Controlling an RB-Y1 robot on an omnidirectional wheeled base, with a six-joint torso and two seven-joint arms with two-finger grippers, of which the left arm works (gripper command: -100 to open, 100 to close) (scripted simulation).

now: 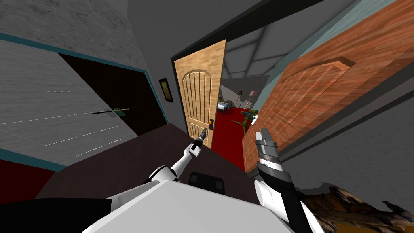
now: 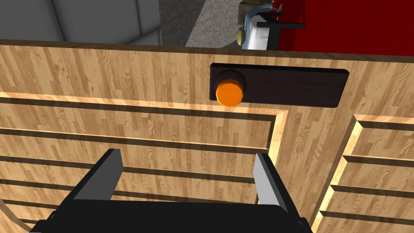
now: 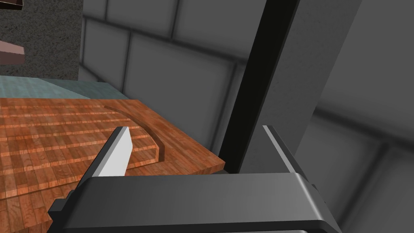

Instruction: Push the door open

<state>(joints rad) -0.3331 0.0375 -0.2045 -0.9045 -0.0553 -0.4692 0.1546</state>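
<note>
Ahead stand two wooden doors, one orange knob.

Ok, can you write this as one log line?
left gripper: fingers open, facing light wood door near orange knob | light wood door: ajar | right gripper: fingers open, by reddish door

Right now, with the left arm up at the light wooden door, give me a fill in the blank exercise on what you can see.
1. The knob on the light wooden door is coloured ____.
2. The left gripper faces that door's panel with its fingers ____, holding nothing.
3. Past the door's free edge, the floor of the room beyond is coloured ____.

Missing words: orange; open; red.
</note>
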